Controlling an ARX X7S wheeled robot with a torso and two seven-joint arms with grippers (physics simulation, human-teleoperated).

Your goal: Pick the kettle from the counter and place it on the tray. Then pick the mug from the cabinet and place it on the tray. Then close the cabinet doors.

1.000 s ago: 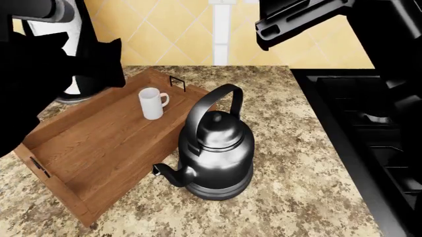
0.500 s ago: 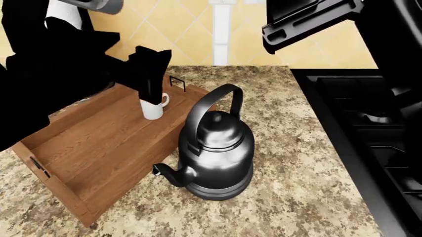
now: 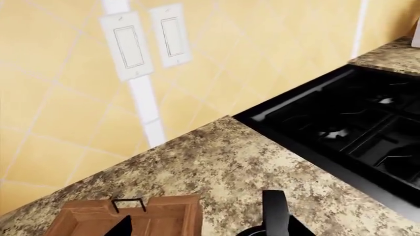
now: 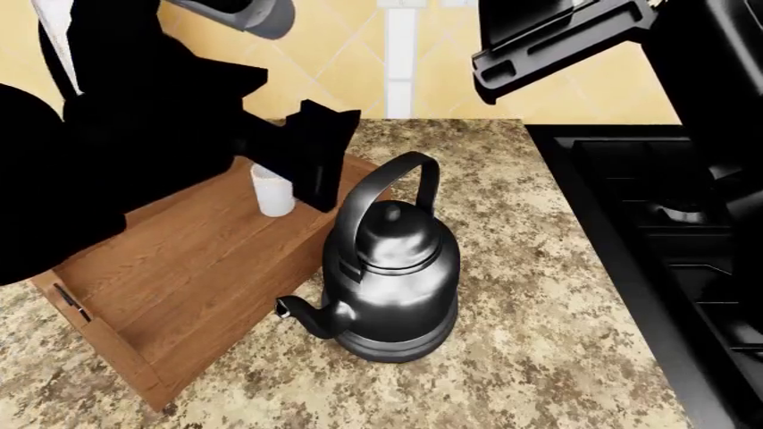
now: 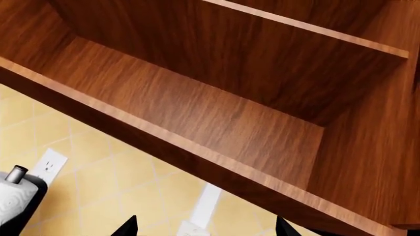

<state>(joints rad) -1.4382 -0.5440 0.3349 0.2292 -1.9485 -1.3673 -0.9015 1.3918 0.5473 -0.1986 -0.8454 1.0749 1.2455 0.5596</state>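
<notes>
The black-silver kettle [image 4: 394, 268] stands on the speckled counter [image 4: 537, 295], just right of the wooden tray [image 4: 179, 277], spout toward the front. The white mug [image 4: 272, 192] stands upright on the tray's far end, partly hidden by my left gripper [image 4: 313, 161]. That gripper hovers above the tray's far right corner, left of the kettle's handle [image 3: 276, 214], and its jaws are open and hold nothing [image 3: 213, 231]. My right gripper [image 4: 524, 54] is raised high and open [image 5: 204, 231], facing the cabinet shelves [image 5: 229, 113], which hold nothing. The cabinet doors are out of view.
A black gas stovetop [image 4: 667, 223] borders the counter on the right. The yellow tiled wall with two white switches [image 3: 147, 42] runs behind. A paper towel roll [image 5: 13, 201] stands at the wall left of the tray. The tray's wire handle [image 3: 128, 201] sits at its far end.
My left arm has swung right across the tray toward the kettle and now covers part of the mug. The right gripper, kettle and mug have hardly moved.
</notes>
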